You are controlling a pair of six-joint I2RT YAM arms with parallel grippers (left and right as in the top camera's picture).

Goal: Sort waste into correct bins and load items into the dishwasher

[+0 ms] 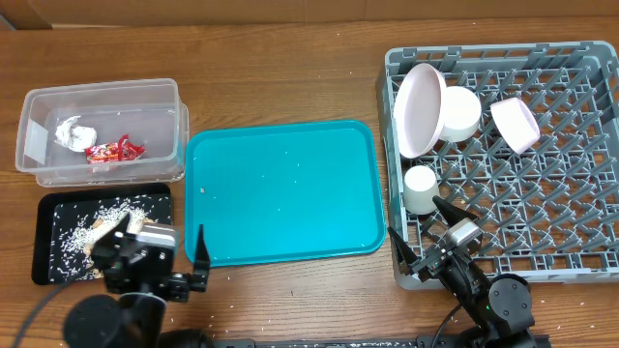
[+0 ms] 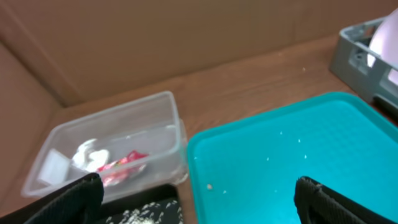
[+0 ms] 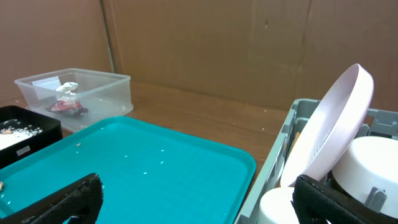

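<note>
The clear tub (image 1: 155,106) holds the crumpled white paper ball (image 1: 73,133) and the red wrapper (image 1: 116,150). The tub also shows in the left wrist view (image 2: 155,118). The black tray (image 1: 46,266) holds white rice (image 1: 97,217) and beige scraps (image 1: 123,224). The grey dish rack (image 1: 542,213) holds the plate (image 1: 421,108) on edge, two bowls (image 1: 461,113) (image 1: 515,124) and the cup (image 1: 421,188). My left gripper (image 1: 160,244) is open and empty over the black tray's right end. My right gripper (image 1: 423,227) is open and empty at the rack's front left corner. I see no carrot or chopsticks.
The large teal tray (image 1: 280,193) lies between the bins and the rack, with a few crumbs on it. It also shows in the left wrist view (image 2: 280,155) and the right wrist view (image 3: 155,168). A cardboard wall stands behind the table (image 3: 217,43).
</note>
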